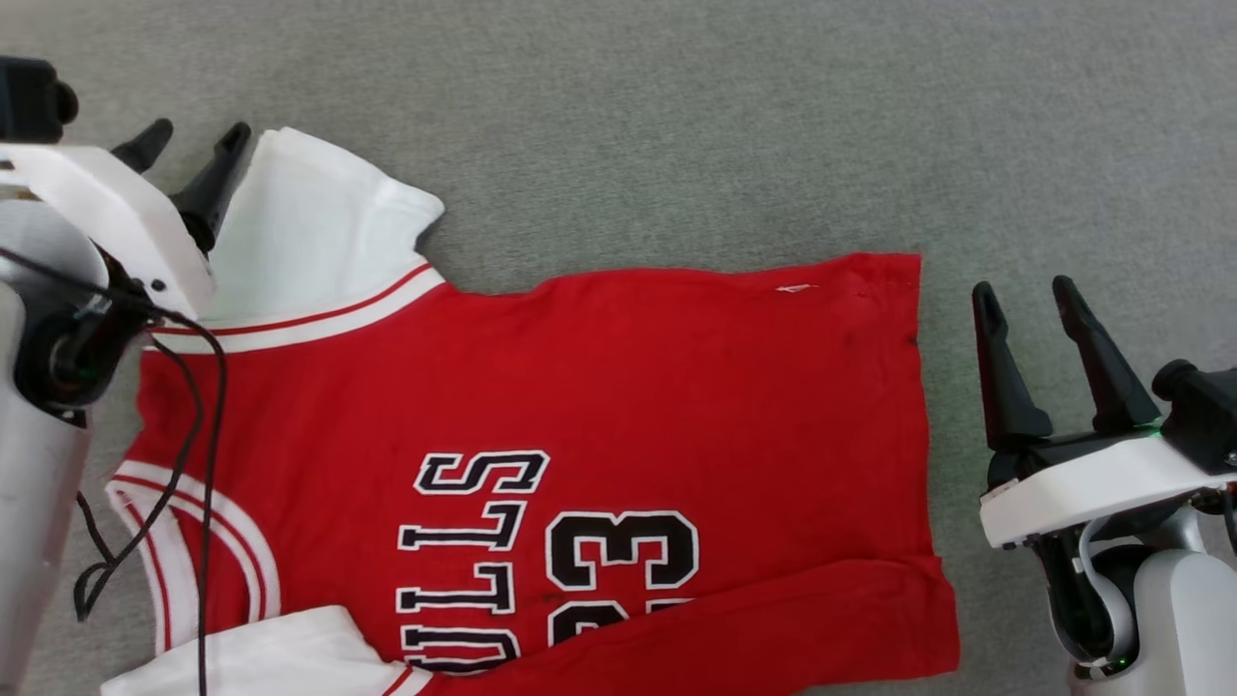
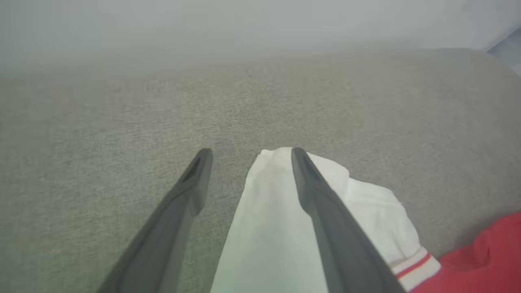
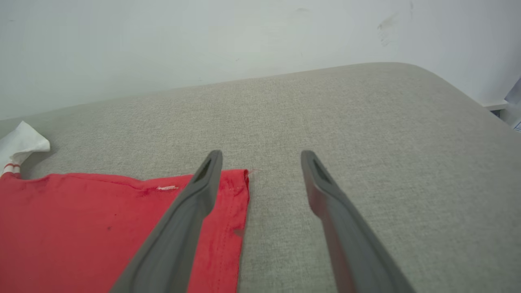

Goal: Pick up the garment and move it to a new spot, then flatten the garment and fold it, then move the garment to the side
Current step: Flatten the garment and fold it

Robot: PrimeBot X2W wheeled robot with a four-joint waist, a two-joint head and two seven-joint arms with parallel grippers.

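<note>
The garment (image 1: 618, 387), a red jersey with white sleeves and black numerals, lies spread on a grey fabric surface, collar to the left and hem to the right. Its bottom right corner is folded over. My left gripper (image 1: 193, 140) hovers open at the far white sleeve (image 2: 268, 228), one finger over the sleeve, the other over bare fabric. My right gripper (image 1: 1024, 295) stands open just right of the hem edge (image 3: 240, 211), with nothing between its fingers. In the right wrist view the left finger overlaps the hem corner.
The grey upholstered surface (image 1: 773, 126) stretches beyond the garment, with a pale wall (image 3: 203, 40) behind it. Its rounded right edge (image 3: 468, 93) shows in the right wrist view. A black cable (image 1: 198, 483) from my left arm hangs over the collar area.
</note>
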